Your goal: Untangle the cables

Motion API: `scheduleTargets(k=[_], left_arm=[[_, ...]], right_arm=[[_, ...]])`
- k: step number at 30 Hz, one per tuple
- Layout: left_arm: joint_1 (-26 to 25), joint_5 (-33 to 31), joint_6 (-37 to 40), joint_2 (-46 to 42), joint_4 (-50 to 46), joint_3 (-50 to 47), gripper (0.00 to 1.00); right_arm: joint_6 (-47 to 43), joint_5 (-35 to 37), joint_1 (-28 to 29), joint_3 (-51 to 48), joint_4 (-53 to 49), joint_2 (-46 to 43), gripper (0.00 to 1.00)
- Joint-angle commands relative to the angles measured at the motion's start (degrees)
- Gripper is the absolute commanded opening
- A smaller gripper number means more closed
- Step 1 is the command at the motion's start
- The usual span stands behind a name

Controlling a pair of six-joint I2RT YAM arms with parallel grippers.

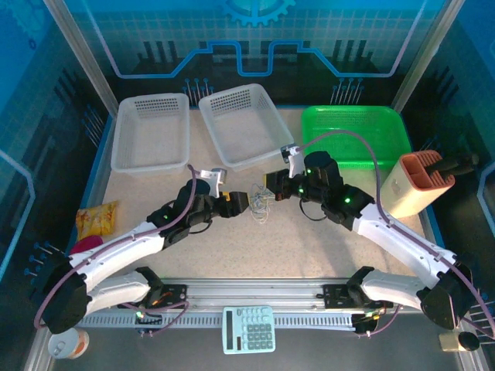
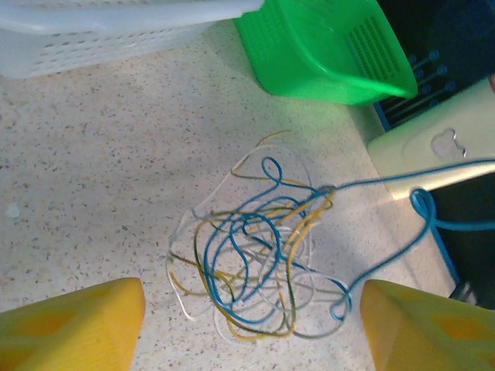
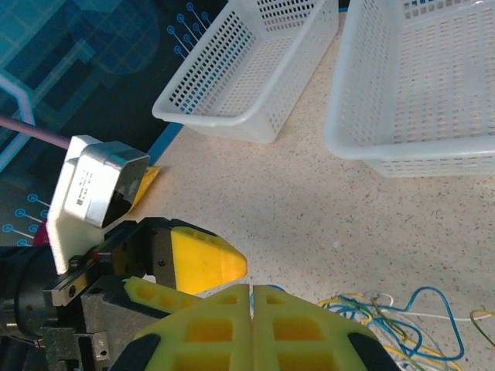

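The cables (image 1: 263, 205) lie as one loose tangle of blue, tan-yellow and whitish cords (image 2: 255, 267) on the speckled table between my two arms. My left gripper (image 1: 241, 202) is open. Its yellow fingers (image 2: 77, 325) stand wide apart on either side of the tangle's near edge (image 2: 251, 328), touching nothing. A blue cable (image 2: 418, 176) runs taut out of the tangle to the right. My right gripper (image 1: 277, 191) sits just right of the tangle. It is shut (image 3: 253, 290), and a blue strand shows at the seam between its tips. More cords (image 3: 387, 313) lie beside it.
Two white mesh baskets (image 1: 151, 131) (image 1: 244, 124) and a green basket (image 1: 356, 135) stand along the back. A tan holder (image 1: 418, 185) is at the right, a yellow snack bag (image 1: 97, 220) at the left, a calculator (image 1: 249, 328) at the front rail.
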Motion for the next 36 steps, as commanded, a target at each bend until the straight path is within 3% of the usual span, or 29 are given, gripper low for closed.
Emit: scheduleTargets(k=[1,10,18,28,33,34,35,36], left_arm=[[0.38,3.17,3.79,1.49,5.48,-0.77,0.68],[0.05,4.15,5.21,5.87,8.08,1.92,0.63],[-0.07,5.71,4.73,9.25,10.49,4.37,0.52],[-0.47,7.05,3.98,11.65,11.6,5.47,0.25],[-0.55,7.62,3.59,11.75,11.46,5.56,0.0],[-0.5,7.84,3.3,11.54,11.44,5.71,0.0],[-0.51,8.14,2.89,11.2,11.33,5.97,0.0],[-0.6,8.38,2.51,10.68,11.05,6.31,0.0]], right_arm=[[0.86,0.85,-0.58,0.97,-0.03,0.31,0.0],[1.93,0.02,-0.57,0.04,0.89,0.04,0.0],[2.88,-0.29,-0.56,-1.7,2.14,-0.3,0.0],[3.24,-0.08,-0.58,-2.69,2.82,-0.84,0.0],[2.93,0.38,-0.65,-2.6,2.52,-1.2,0.0],[2.83,0.45,-0.77,-2.69,2.43,-1.29,0.0],[2.61,0.54,-0.9,-2.86,2.28,-1.36,0.05],[2.47,0.99,-1.08,-2.96,1.96,-1.53,0.18]])
